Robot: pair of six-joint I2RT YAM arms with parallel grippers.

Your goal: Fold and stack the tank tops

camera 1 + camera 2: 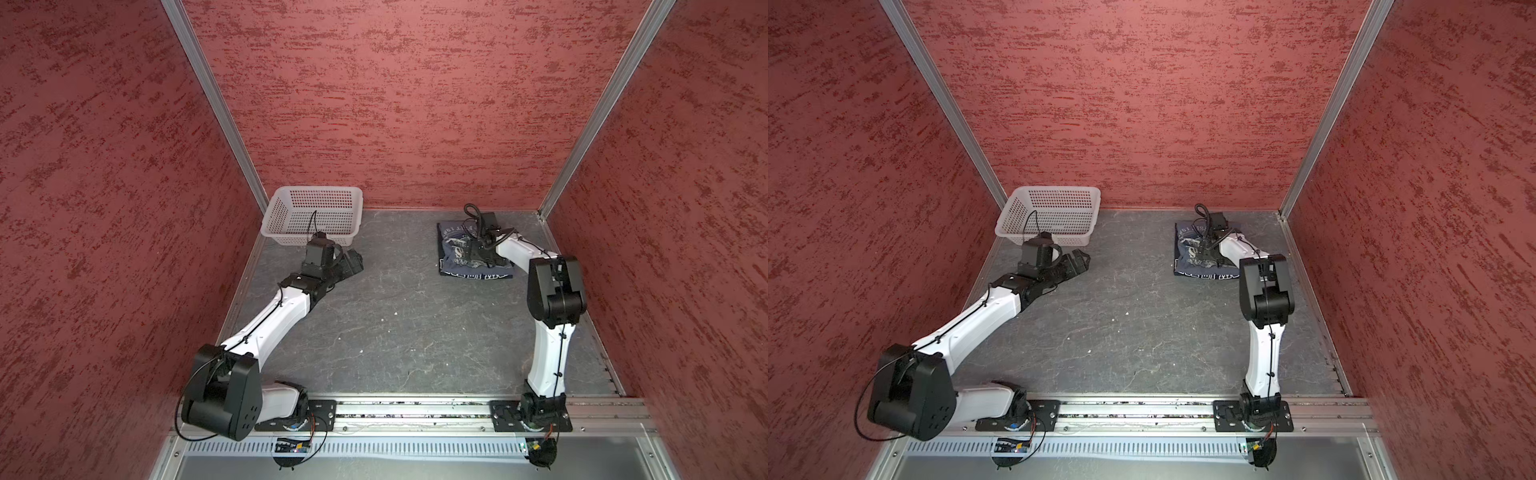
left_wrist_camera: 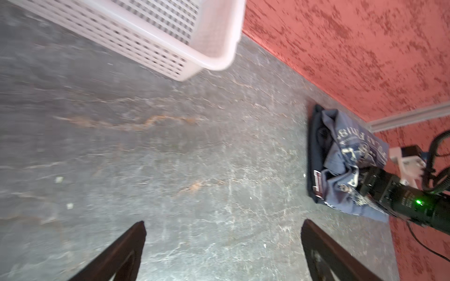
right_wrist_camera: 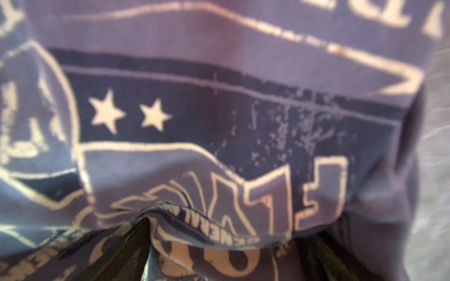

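Both tank tops lie stacked at the back right of the table. The slate grey-blue one (image 1: 454, 245) (image 1: 1187, 249) (image 2: 350, 150) with pale lettering is rumpled on top. The dark navy one (image 2: 315, 146) shows beneath it along one edge. My right gripper (image 1: 478, 249) (image 1: 1206, 249) (image 3: 224, 245) is down on the stack. Its fingers stand wide apart, open, with a fold of the grey-blue cloth bunched between them. My left gripper (image 1: 353, 261) (image 1: 1077, 259) (image 2: 224, 222) hovers open and empty over bare table just in front of the basket, well left of the stack.
A white perforated basket (image 1: 311, 195) (image 1: 1054, 189) (image 2: 219, 60) sits in the back left corner, right behind my left wrist. Red textured walls close in the back and both sides. A metal rail (image 1: 415, 409) with both arm bases runs along the front edge.
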